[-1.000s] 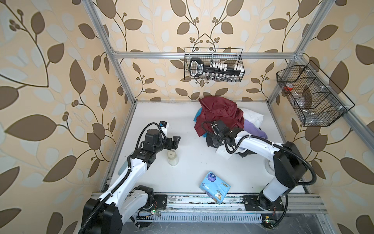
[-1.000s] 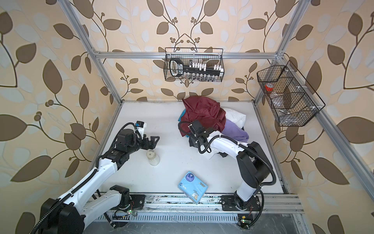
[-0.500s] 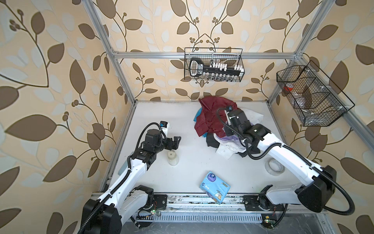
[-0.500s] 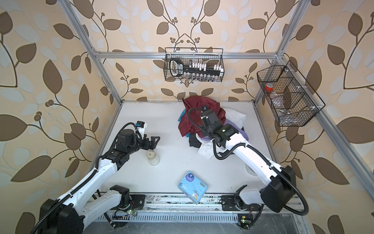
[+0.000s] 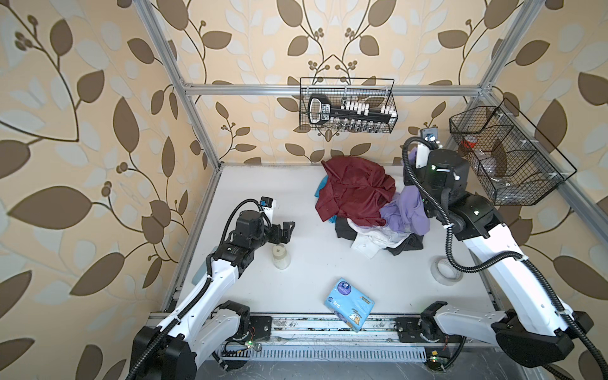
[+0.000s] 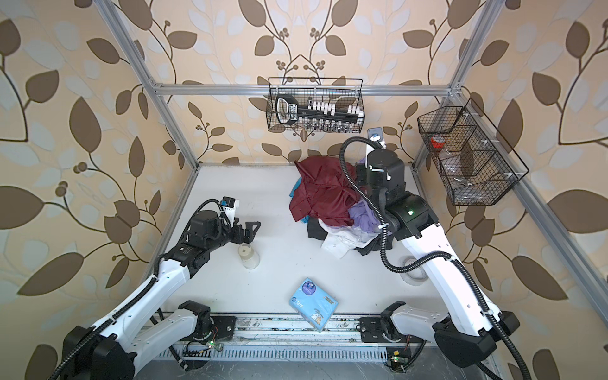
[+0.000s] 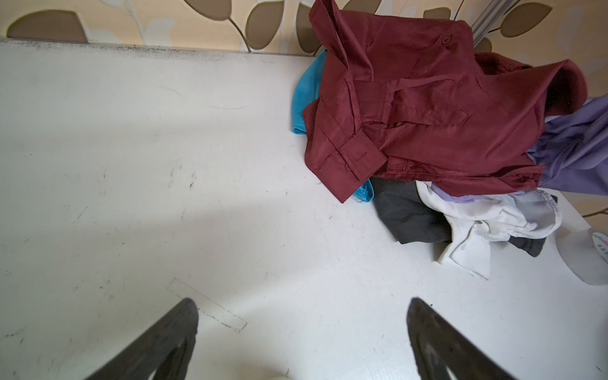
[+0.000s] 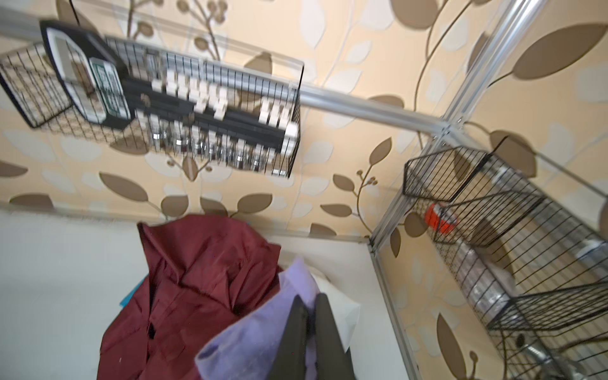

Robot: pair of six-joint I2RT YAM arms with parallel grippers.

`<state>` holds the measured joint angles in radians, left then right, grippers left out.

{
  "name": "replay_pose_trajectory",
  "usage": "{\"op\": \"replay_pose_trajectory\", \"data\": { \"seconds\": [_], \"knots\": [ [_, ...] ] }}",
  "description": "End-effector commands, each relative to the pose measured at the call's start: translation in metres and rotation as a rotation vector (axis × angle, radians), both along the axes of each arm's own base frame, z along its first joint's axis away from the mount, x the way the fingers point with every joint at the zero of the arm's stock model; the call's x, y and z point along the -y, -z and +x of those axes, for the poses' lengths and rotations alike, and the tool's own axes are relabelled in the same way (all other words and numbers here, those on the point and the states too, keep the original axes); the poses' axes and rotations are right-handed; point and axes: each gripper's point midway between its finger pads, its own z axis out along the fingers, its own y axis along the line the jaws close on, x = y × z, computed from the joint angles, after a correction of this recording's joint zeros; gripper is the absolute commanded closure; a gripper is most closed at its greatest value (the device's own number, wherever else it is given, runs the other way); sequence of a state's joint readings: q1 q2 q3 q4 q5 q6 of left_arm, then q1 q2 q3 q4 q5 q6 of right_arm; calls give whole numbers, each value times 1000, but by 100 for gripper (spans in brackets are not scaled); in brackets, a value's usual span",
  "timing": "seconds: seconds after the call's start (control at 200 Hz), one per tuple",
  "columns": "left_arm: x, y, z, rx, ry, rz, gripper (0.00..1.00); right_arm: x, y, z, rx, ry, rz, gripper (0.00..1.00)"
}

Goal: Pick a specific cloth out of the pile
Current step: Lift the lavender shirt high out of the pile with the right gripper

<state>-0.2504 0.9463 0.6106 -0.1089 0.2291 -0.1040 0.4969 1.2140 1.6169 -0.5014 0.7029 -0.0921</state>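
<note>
White links (image 5: 204,289), black joints (image 5: 248,221), black left end effector (image 7: 301,302)

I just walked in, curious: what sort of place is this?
Likely a robot test cell: leaf wallpaper on an aluminium frame, two arms on a rail, a clothes pile on the table.

Lavender cloth (image 5: 406,214), dark red garment (image 5: 355,194), pale blue packet (image 5: 349,304), beige walls (image 5: 98,131) — brown leaves.

Overhead pair, wrist views, shared pile (image 5: 358,194)
</note>
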Motion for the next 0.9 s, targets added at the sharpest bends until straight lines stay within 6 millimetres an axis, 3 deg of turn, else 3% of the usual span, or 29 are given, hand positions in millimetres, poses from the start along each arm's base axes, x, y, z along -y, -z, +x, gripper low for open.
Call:
{"op": "replay_pose_trajectory", "data": {
  "seconds": [0.0,0.195,0.45,0.62,0.895],
  "knots": [
    [3,-22,2,64,15,8,1,22,-85,-24,235,56,24,100],
    [4,-21,2,59,16,10,1,19,-172,-53,489,-44,58,100],
    [3,-19,3,54,14,15,1,24,-264,-99,799,-111,119,100],
    [4,-18,4,48,16,19,1,16,-302,-129,985,-228,169,100],
    [4,-16,5,42,16,25,1,-7,-342,-173,1276,-468,218,100]
  ]
}}
